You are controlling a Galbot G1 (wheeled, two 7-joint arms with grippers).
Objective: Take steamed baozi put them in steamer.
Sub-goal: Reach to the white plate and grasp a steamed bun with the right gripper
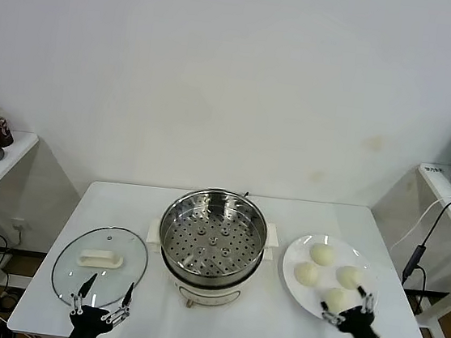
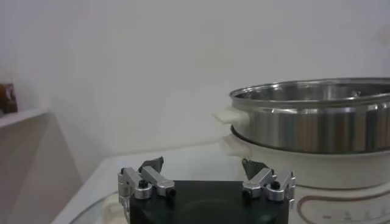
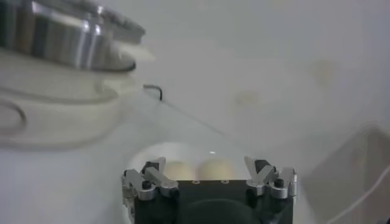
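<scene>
One round glass lid with a white handle (image 1: 100, 264) lies flat at the table's left end, at about nine o'clock from the steamer. Just past its near rim, at six o'clock from it, the left gripper (image 1: 102, 298) hovers with its jaws spread wide and nothing between them. One round shiny stainless-steel steamer on a cream-white base (image 1: 212, 245) stands at the centre of the white table (image 1: 272, 333); its perforated tray is bare. At three o'clock from it sits one flat white plate (image 1: 290, 279) holding four pale cream-yellow round baozi (image 1: 322, 254). The right gripper (image 1: 348, 307) hangs at the plate's five o'clock edge, jaws wide apart, just beside the nearest bun but gripping nothing.
</scene>
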